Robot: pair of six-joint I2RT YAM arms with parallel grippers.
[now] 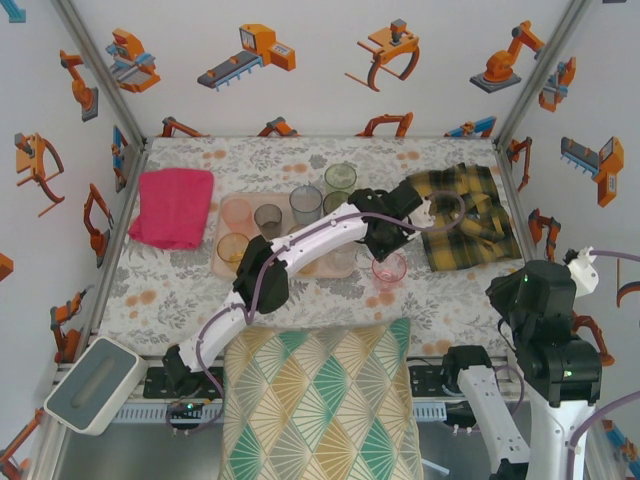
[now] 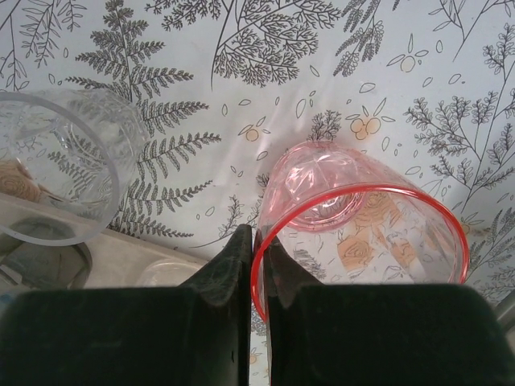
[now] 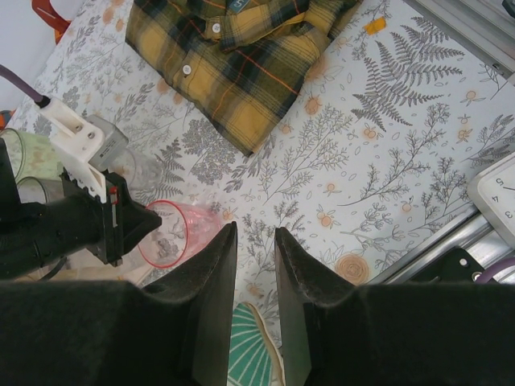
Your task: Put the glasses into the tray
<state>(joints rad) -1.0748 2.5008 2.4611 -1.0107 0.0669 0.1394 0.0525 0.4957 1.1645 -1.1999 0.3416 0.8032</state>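
Our left claw (image 2: pixel 256 241) was pinched shut on the rim of the pink glass (image 2: pixel 362 217), just right of the tray (image 1: pixel 216 262). Next, we judged, it needed lifting across.

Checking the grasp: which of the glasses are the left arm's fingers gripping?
The pink glass, standing on the tablecloth right of the tray. The left fingers pinch its rim; the clear glass beside it is untouched.

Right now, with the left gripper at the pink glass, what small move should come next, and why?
Probably lift straight up: the left gripper is shut on the pink glass at its rim, and the glass stands on the tablecloth beside the tray.
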